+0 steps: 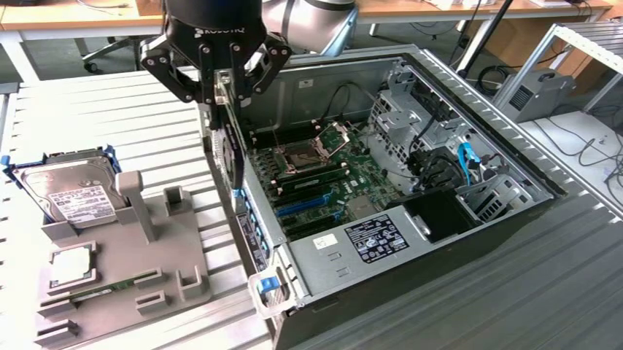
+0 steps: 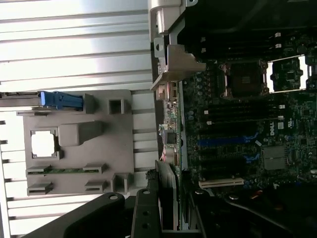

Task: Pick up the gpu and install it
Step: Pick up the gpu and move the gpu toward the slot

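The gpu [image 1: 232, 157] hangs on edge, a thin dark card with its long side running down. My gripper [image 1: 227, 93] is shut on its upper end. The card's lower part hovers over the rim of the open computer case [image 1: 506, 168] on the exterior view's left, just left of the motherboard [image 1: 331, 182] and not yet over the blue expansion slots [image 1: 303, 205]. In the wrist view the gpu [image 2: 167, 181] shows edge-on between my black fingers [image 2: 143, 215], with its silver bracket [image 2: 176, 64] at the far end beside the case wall.
A grey parts holder [image 1: 146, 240] sits on the slatted table at the exterior view's left. It carries a silver hard drive [image 1: 68, 193], a processor chip [image 1: 73, 264] and a green memory stick [image 1: 112, 286]. Drive cages and cables fill the case at the exterior view's right.
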`<state>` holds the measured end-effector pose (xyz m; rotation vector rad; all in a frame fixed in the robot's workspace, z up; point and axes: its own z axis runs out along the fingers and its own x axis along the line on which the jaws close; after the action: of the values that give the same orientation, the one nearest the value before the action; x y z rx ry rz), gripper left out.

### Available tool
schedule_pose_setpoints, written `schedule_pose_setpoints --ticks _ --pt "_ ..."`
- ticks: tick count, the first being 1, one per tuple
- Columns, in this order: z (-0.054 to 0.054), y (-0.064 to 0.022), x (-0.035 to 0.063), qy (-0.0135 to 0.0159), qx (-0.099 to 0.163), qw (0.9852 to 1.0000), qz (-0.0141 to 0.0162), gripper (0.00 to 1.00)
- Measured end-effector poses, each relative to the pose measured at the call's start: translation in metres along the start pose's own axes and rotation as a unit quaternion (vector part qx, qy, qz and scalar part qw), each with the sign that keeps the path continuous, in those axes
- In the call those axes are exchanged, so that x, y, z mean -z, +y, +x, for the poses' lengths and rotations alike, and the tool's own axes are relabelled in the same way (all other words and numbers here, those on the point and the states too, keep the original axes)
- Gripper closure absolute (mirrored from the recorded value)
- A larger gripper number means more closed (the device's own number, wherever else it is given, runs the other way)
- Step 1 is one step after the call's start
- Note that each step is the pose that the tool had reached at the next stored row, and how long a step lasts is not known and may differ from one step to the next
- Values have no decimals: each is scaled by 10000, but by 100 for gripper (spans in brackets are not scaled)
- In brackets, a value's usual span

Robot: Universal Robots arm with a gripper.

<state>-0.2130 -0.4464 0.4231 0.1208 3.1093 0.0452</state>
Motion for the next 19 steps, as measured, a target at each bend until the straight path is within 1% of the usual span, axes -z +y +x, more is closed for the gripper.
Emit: schedule_pose_setpoints --ticks 3,8,19 --pt "-33 2 -1 0 0 10000 0 71" --pt "-125 10 -4 0 0 10000 1 71" --pt "-258 20 -8 0 0 10000 0 71"
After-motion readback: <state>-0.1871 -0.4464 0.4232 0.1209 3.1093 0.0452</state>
